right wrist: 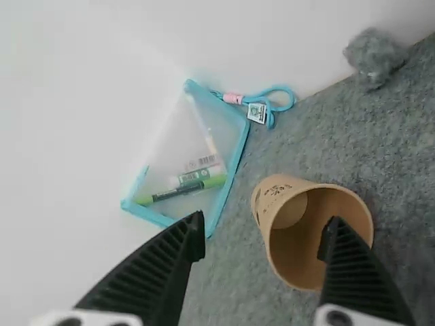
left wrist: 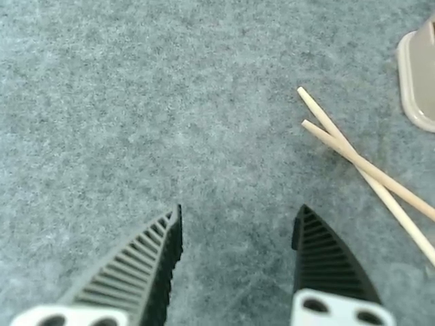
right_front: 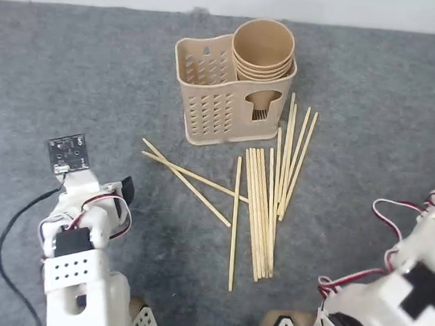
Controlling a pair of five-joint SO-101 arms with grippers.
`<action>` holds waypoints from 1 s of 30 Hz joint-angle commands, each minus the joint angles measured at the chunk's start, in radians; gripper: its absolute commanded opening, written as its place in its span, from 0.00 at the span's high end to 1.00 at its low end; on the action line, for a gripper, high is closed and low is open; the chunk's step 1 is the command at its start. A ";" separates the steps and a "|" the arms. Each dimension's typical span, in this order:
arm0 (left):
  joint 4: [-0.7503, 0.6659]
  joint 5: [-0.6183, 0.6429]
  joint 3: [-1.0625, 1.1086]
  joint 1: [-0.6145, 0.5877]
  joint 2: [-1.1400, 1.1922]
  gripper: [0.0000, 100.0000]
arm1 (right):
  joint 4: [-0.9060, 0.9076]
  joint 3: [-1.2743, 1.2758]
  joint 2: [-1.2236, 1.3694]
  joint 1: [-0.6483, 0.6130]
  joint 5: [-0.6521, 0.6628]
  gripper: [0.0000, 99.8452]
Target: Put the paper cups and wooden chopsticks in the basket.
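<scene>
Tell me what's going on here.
It's a tidy-up into the basket. A stack of paper cups already sits in it, while the wooden chopsticks all lie loose on the mat. The robot's left gripper is open near two of them; its right gripper is open, pointed at another cup.

White arms (right_front: 83, 273), red-and-white cables (right_front: 382, 207), black ridged fingers (left wrist: 326, 261).

One basket (right_front: 214, 107), about four stacked paper cups (right_front: 263, 43), one loose cup (right wrist: 309, 234), roughly a dozen wooden chopsticks (right_front: 259, 211)
</scene>
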 commanded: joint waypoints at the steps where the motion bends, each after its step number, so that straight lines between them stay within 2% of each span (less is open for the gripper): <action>1: -0.021 -0.012 -0.004 0.011 -0.018 0.75 | -0.153 -0.015 0.048 -0.001 -0.009 0.73; 7: -0.021 -0.012 -0.004 0.012 -0.018 0.75 | -0.321 -0.018 0.173 -0.025 -0.011 0.73; 12: -0.021 -0.012 -0.004 0.012 -0.018 0.75 | -0.320 -0.135 0.292 -0.038 -0.023 0.73; 20: -0.021 -0.014 -0.004 0.014 -0.018 0.75 | -0.317 -0.463 0.570 -0.024 -0.121 0.73; 30: -0.021 -0.014 -0.004 0.014 -0.018 0.75 | -0.315 -0.747 0.771 -0.033 -0.129 0.73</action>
